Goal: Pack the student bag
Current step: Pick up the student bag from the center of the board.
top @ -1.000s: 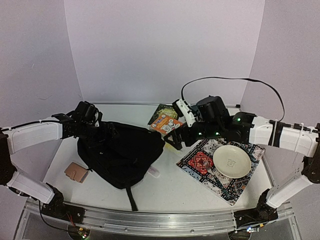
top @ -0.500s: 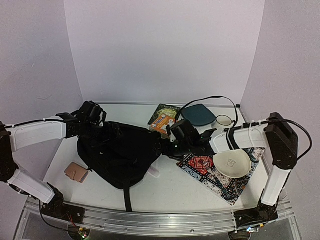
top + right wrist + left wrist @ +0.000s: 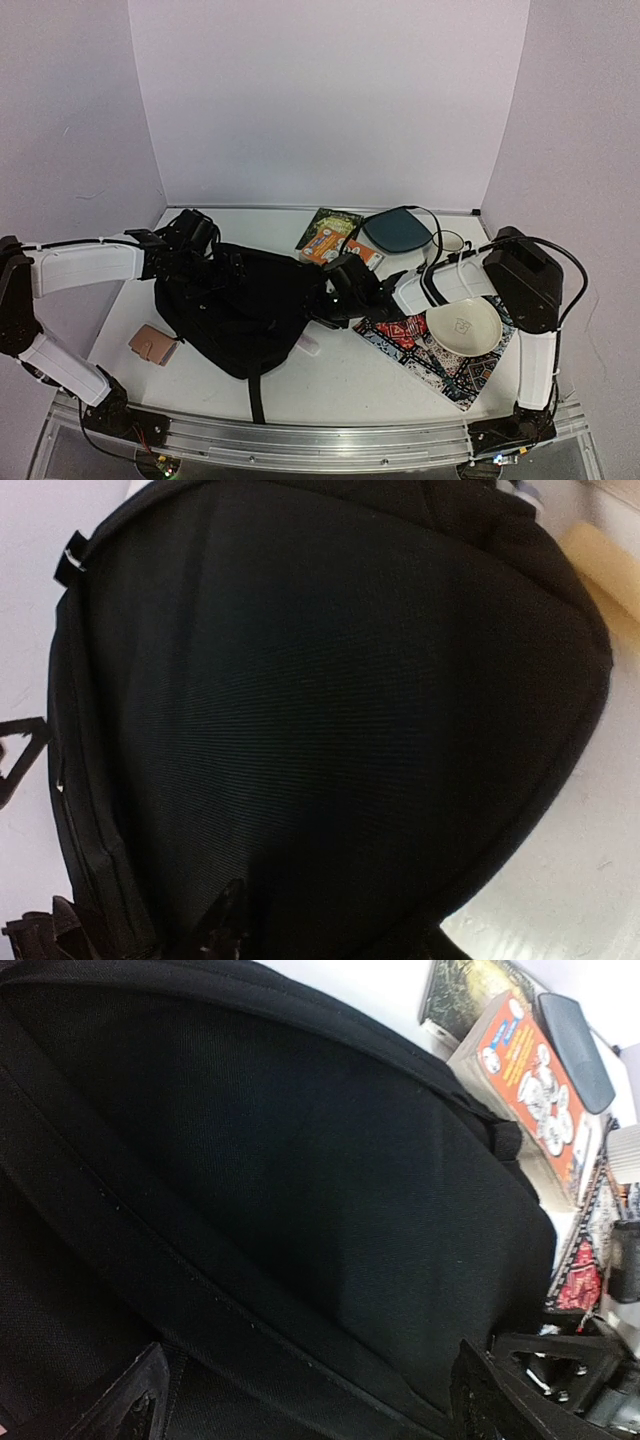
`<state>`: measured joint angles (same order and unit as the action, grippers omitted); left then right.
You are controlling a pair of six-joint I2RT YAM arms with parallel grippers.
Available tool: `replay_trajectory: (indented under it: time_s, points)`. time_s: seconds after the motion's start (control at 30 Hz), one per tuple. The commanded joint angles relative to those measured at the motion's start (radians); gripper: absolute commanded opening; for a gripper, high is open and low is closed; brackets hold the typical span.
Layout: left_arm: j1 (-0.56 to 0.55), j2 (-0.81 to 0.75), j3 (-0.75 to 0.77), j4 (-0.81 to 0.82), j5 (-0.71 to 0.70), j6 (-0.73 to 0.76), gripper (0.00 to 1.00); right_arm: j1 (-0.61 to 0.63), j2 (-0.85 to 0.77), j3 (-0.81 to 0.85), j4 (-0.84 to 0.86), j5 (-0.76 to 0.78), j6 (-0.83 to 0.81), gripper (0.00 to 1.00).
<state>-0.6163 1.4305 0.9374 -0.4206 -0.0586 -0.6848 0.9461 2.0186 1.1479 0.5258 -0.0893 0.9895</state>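
Observation:
The student bag (image 3: pixel 240 305), a large black backpack, lies left of centre with one strap trailing toward the near edge. My left gripper (image 3: pixel 212 262) rests on its far-left top. In the left wrist view the left gripper (image 3: pixel 315 1405) stands open, its fingers (image 3: pixel 140 1405) wide apart over the black fabric and a seam. My right gripper (image 3: pixel 322 300) is low at the bag's right edge. In the right wrist view the bag (image 3: pixel 330 710) fills the frame and the right gripper (image 3: pixel 330 935) has narrowed onto the fabric; only one of its fingers (image 3: pixel 225 920) shows clearly.
An orange booklet (image 3: pixel 335 245) on a dark green book (image 3: pixel 325 222), a teal pouch (image 3: pixel 398 230) and a white cup (image 3: pixel 447 241) lie at the back. A cream plate (image 3: pixel 463 325) sits on a patterned cloth (image 3: pixel 440 365) at the right. A tan wallet (image 3: pixel 153 343) lies left of the bag.
My right arm has swung down and left from above the cloth to the bag's right edge, and its jaws have closed in. The left gripper edged right onto the bag.

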Motion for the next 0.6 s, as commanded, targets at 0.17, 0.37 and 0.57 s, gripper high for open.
replay_trajectory:
  time_s: [0.17,0.37,0.57]
  points:
    - [-0.007,0.011,0.138,-0.079,-0.104,0.092,0.99,0.015,-0.106,0.072,0.086,-0.012,-0.144,0.00]
    - [-0.002,0.039,0.264,-0.131,-0.060,0.253,0.95,0.015,-0.153,0.128,0.059,0.006,-0.281,0.00]
    - [0.061,0.131,0.370,-0.167,0.166,0.391,0.90,0.010,-0.192,0.176,0.026,0.003,-0.420,0.00]
